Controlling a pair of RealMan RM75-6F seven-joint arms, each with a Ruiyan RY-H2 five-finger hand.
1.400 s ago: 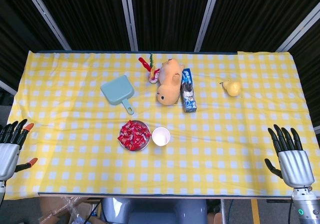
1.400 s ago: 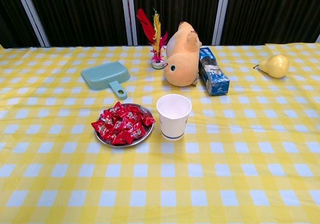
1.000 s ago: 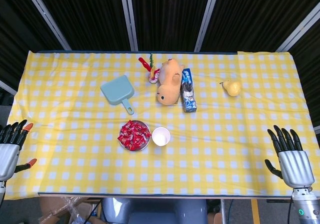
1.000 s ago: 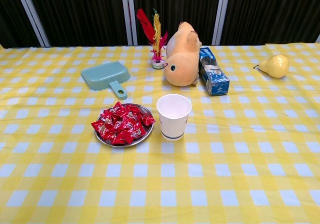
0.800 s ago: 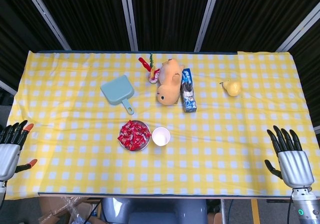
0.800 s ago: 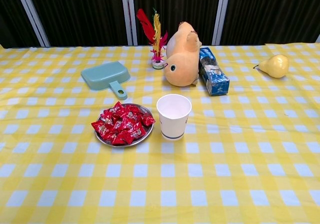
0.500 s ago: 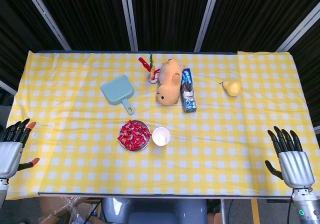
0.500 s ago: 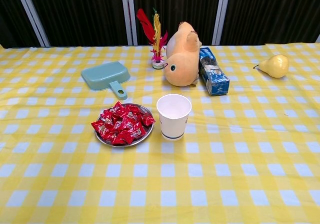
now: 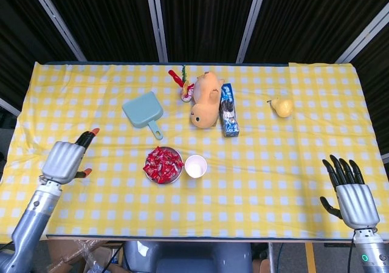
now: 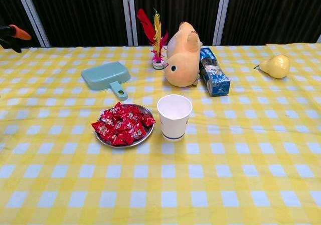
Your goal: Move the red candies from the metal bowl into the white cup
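Observation:
A pile of red candies (image 9: 162,163) (image 10: 123,124) fills the metal bowl (image 9: 175,176) (image 10: 142,139) near the table's front middle. Just right of the bowl stands the white cup (image 9: 196,166) (image 10: 174,117), upright and with nothing inside. My left hand (image 9: 65,159) hovers over the cloth well left of the bowl, fingers spread and holding nothing; only its fingertips (image 10: 12,34) show at the chest view's left edge. My right hand (image 9: 349,193) is at the front right corner, fingers apart and holding nothing.
Behind the bowl lie a teal dustpan (image 9: 144,111), a feather shuttlecock (image 9: 182,84), a plush duck (image 9: 206,99) and a blue packet (image 9: 228,109). A pear (image 9: 281,106) sits far right. Yellow checked cloth (image 9: 273,163) covers the table.
My left hand has swung in from the left table edge to over the cloth, closer to the bowl. The right hand has barely shifted. Candies, bowl and cup are unmoved.

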